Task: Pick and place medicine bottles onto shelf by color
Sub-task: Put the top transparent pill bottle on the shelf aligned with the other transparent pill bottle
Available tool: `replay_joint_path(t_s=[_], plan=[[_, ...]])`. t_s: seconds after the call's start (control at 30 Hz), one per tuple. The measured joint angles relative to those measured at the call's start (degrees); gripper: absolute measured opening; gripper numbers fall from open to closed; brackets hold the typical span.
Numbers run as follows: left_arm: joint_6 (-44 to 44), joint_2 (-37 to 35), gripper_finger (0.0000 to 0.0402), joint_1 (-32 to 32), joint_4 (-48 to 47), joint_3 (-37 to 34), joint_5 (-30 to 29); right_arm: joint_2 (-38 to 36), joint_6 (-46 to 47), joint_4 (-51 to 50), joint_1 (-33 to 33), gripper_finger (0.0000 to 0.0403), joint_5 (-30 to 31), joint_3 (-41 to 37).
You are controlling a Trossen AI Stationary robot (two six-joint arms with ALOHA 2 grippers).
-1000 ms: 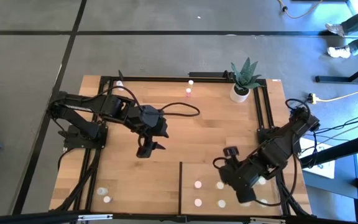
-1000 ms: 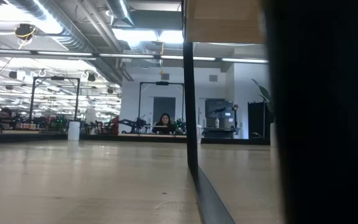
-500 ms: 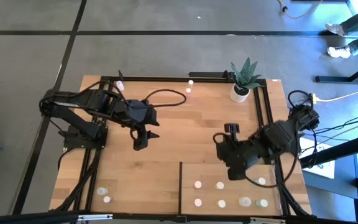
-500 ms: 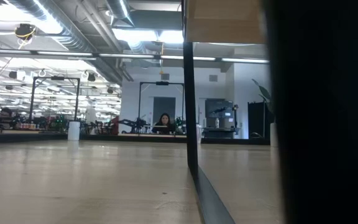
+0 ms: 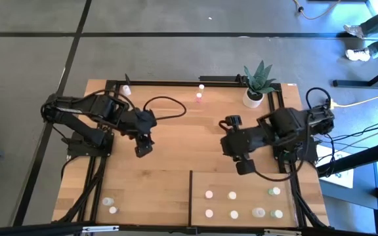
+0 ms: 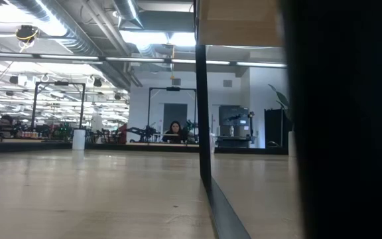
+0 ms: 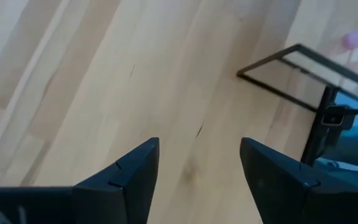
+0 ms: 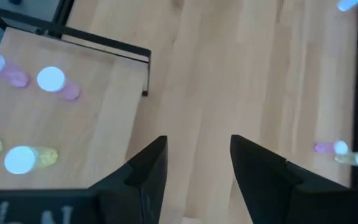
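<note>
Since a second ago the right gripper (image 5: 242, 168) has risen off the shelf (image 5: 199, 204) and drawn back toward the middle of the counter (image 5: 176, 141); it now hangs just beyond the shelf's far edge, where earlier it sat low over the shelf's right end. Its fingers (image 8: 143, 167) stand apart with only bare wood between them. The left gripper (image 5: 140, 150) has also pulled back toward its own base on the left and hovers over open counter, its fingers (image 7: 129, 171) apart and empty as well. With the right arm gone from the shelf, more medicine bottles (image 5: 232, 195) show there than before: seven now stand on the shelf, a whitish group of four toward its middle and two greenish ones and a whitish one at its right end, among them a green bottle (image 5: 274, 192) nearest the right frame rail. In the right wrist view the nearer shelf bottles read as two pink-tinted ones and a pale yellow bottle (image 8: 22, 159). Two more bottles (image 5: 111, 205) wait at the near left corner of the counter, and two small ones, one a pink bottle (image 5: 199, 98), stand at the far edge near the potted plant (image 5: 257, 82). The low view has not changed: the shelf's dark edge runs up the middle and a broad dark shape fills its right side. No brand, label or writing can be read on any bottle.
</note>
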Motion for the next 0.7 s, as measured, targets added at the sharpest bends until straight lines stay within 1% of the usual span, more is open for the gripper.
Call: replay_joint_path(t_s=[0.1, 0.23, 0.3, 0.43, 0.5, 0.57, 0.63, 0.7], plan=[[-2.32, 0.0, 0.0218, -0.8, -1.87, 0.0, -0.01, -0.02, -2.74, 1.4, -2.0, 0.0177, -4.15, -1.71], [-3.98, 0.0, 0.0218, -2.17, -3.71, 0.0, -0.6, -2.29, -2.9, 1.41, -4.08, 0.0177, -5.47, -6.05], [-5.11, 0.0, 0.0218, -2.88, -4.68, 0.0, -1.55, -5.13, -2.9, 2.75, -5.21, 0.0177, -5.45, -9.98], [-5.85, 0.0, 0.0218, -3.87, -5.34, 0.0, -3.27, -12.13, -2.66, 11.17, -7.89, 0.0177, -5.48, -20.0], [-5.96, 0.0, 0.0218, -3.8, -5.28, 0.0, -3.52, -15.11, -0.68, 16.09, -9.47, 0.0177, -5.43, -24.33], [-7.36, 0.0, 0.0218, -3.36, -5.27, 0.0, -3.76, -17.35, 2.95, 18.95, -11.04, 0.0177, -5.43, -27.37], [-9.67, 0.0, 0.0218, -2.77, -5.33, 0.0, -4.38, -18.6, 6.51, 20.2, -12.37, 0.0177, -5.42, -29.15], [-12.44, 0.0, 0.0218, -2.29, -6.35, 0.0, -4.98, -19.04, 7.76, 20.01, -13.06, 0.0177, -5.42, -29.99]])
